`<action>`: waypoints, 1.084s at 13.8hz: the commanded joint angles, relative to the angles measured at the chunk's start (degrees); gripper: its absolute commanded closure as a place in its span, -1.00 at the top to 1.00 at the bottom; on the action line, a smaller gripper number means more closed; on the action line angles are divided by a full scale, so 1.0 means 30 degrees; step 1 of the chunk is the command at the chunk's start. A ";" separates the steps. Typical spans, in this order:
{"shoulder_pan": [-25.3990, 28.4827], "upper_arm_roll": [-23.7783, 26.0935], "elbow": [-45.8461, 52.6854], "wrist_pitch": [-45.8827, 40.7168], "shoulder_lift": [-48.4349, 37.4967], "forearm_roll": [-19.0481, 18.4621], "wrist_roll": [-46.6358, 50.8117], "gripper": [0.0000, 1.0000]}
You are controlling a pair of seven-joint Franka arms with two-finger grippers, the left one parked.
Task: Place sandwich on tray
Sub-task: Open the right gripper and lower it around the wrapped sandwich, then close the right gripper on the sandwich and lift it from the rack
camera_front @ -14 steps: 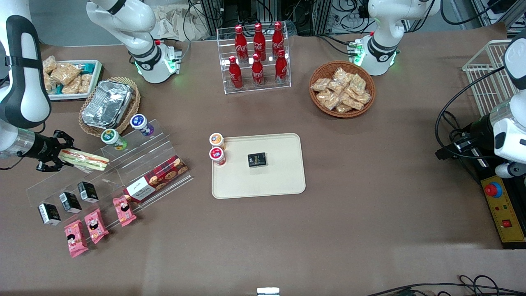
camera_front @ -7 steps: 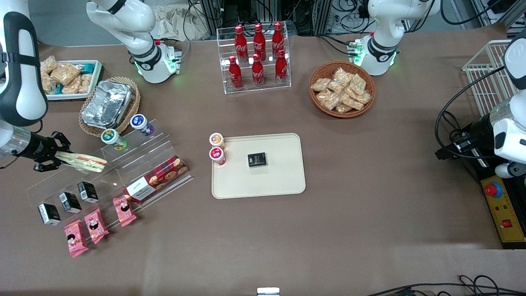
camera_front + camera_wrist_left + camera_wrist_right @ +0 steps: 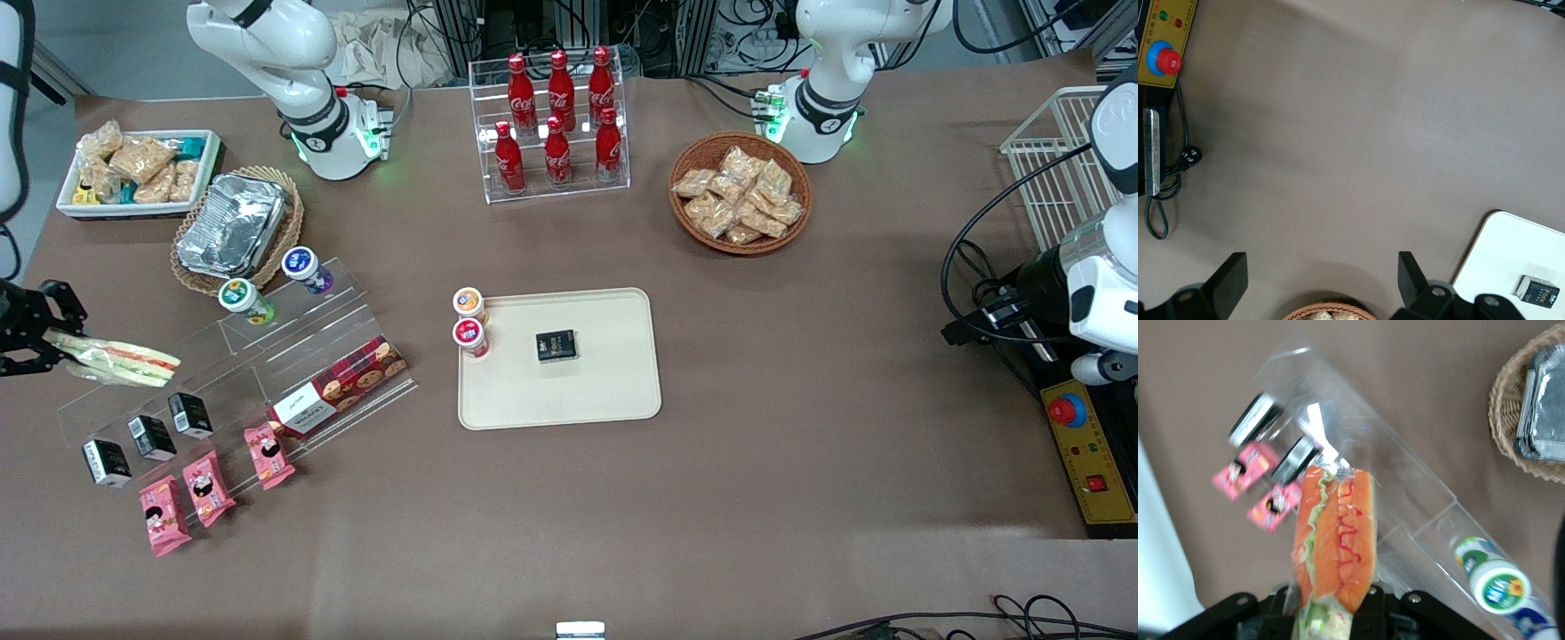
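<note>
A: At the working arm's end of the table, we see the gripper (image 3: 40, 342) up off the surface, jaws clamped on one end of the sandwich (image 3: 116, 362), which sticks out roughly level toward the parked arm's end, over the clear acrylic display steps (image 3: 240, 356).

B: And up close? We get the wrist cam too.

A: Yes. There the sandwich (image 3: 1333, 543) shows its cut edge w/ orange, red & green filling in clear wrap, its near end pinched in the gripper (image 3: 1331, 613). Below it: the acrylic steps (image 3: 1405, 507), two black boxes, pink snack packs (image 3: 1255, 487) and a white-lidded cup (image 3: 1498, 587).

B: Where's the tray?

A: The cream tray (image 3: 605, 391) sits mid-table, well apart from the sandwich. A small black box (image 3: 556, 345) lies on it; two small cups (image 3: 468, 320) stand at its edge toward the working arm's end, but we can't tell if they're on the rim or just beside it.

B: Other stuff?

A: A foil container (image 3: 233, 224) in a wicker basket, farther from the front cam than the steps; a cookie box (image 3: 338, 387) on the steps; a rack of red cola bottles (image 3: 556, 124); a round basket of tan snack packets (image 3: 741, 203).
</note>
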 commanded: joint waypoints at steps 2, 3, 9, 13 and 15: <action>0.1708 -0.0032 0.2350 -0.2302 0.0240 0.0628 -0.6125 -0.48; 0.2003 -0.0033 0.2672 -0.2799 0.0240 0.1093 -0.8174 -0.47; 0.3438 0.0231 0.3758 -0.3858 0.0269 0.1216 -1.1798 -0.47; 0.5108 0.0319 0.4345 -0.4122 0.0269 0.0514 -1.1768 -0.47; 0.5286 0.0348 0.4404 -0.4122 0.0269 0.0512 -1.2437 -0.46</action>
